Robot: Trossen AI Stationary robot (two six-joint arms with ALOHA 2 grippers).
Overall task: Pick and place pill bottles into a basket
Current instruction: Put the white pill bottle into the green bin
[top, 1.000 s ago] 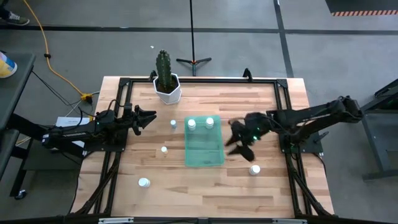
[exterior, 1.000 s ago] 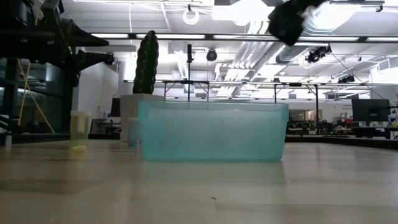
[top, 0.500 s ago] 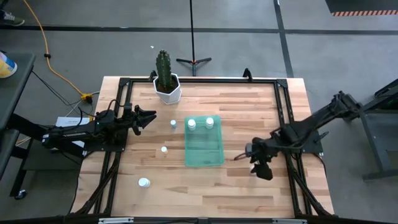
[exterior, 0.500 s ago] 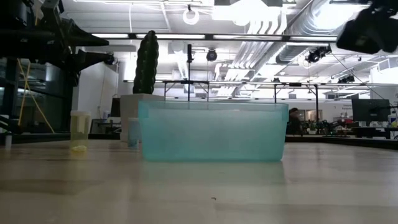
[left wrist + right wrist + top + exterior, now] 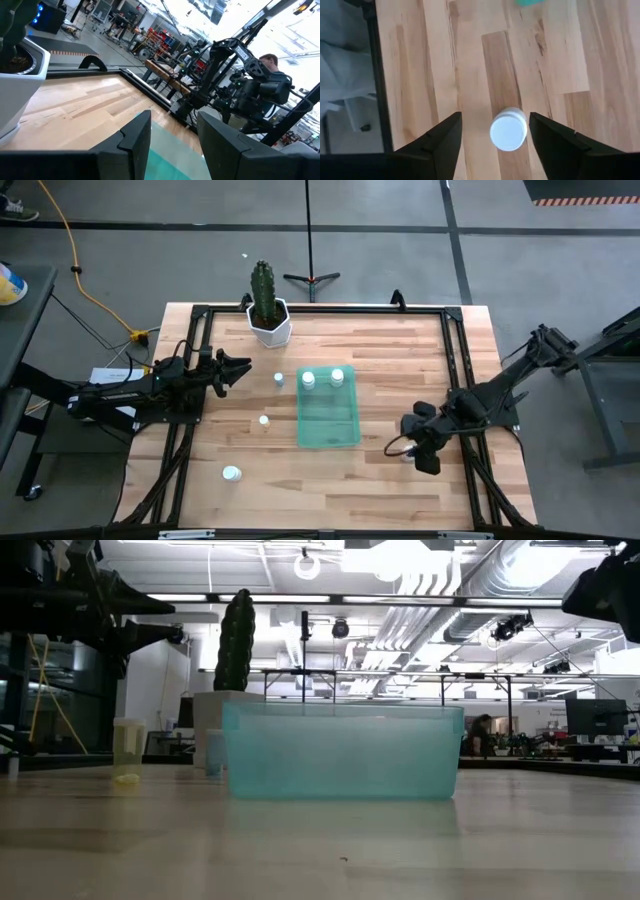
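Note:
The green tray (image 5: 328, 420) lies mid-table with two white pill bottles (image 5: 308, 380) (image 5: 337, 377) standing at its far end. Three more bottles stand on the wood left of the tray (image 5: 278, 380) (image 5: 263, 421) (image 5: 231, 473). Another bottle (image 5: 508, 132) stands near the table's right side. My right gripper (image 5: 412, 450) hangs open above it, pointing down, so the high view hides most of it; the fingers (image 5: 445, 140) stand on either side of its cap. My left gripper (image 5: 240, 370) waits open at the table's left.
A cactus in a white hexagonal pot (image 5: 268, 315) stands at the far edge, left of centre. The tray (image 5: 340, 752) fills the middle of the low view. A black frame rail (image 5: 458, 370) runs along the table's right side. Bare wood lies between the tray and my right gripper.
My right gripper has gone from beside the tray's right side toward the table's near right and tipped to point down. It now stands over the bottle there, which has not moved. My left arm has kept still.

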